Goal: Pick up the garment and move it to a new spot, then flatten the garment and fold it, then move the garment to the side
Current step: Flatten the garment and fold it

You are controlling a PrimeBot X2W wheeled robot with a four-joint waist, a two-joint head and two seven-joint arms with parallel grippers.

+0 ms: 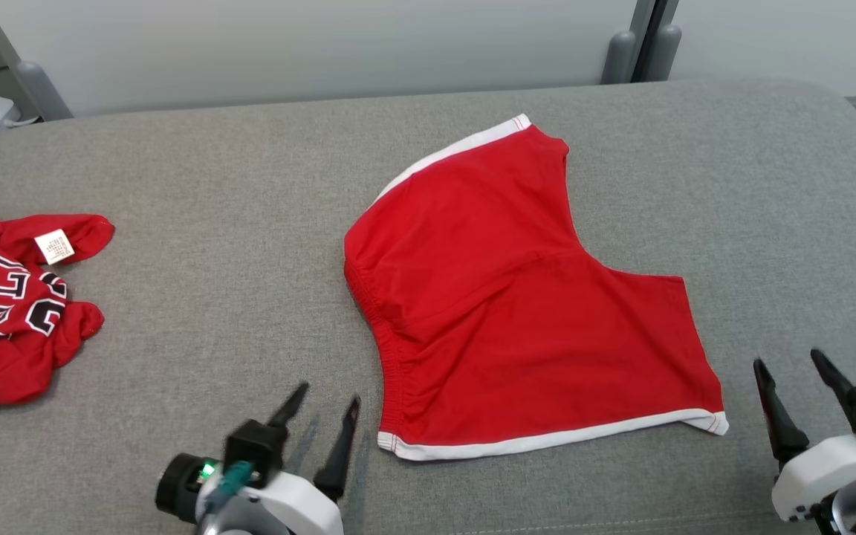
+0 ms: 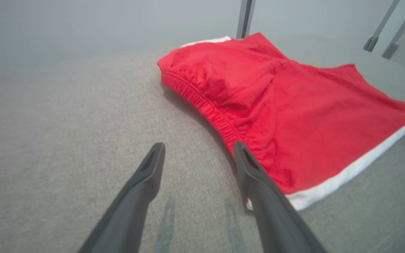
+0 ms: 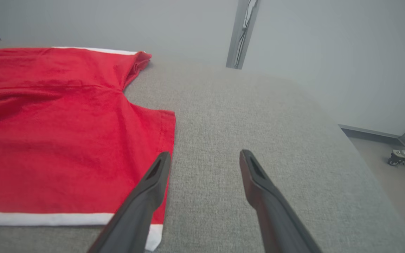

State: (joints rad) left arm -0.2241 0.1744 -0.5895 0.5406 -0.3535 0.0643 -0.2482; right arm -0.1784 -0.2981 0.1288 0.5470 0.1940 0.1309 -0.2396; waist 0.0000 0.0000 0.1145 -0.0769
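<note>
Red shorts (image 1: 517,297) flat, left pincer (image 1: 328,393) and right pincer (image 1: 788,360) gaping empty, flanking near edge

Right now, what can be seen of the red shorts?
The red shorts look like soft knit fabric, with a gathered elastic waistband toward the robot's left and white bands down both outer sides. They lie spread nearly flat on the grey upholstered surface, lightly creased near the waistband. Neither open pincer holds them: left pincer and right pincer flank the near side.
</note>
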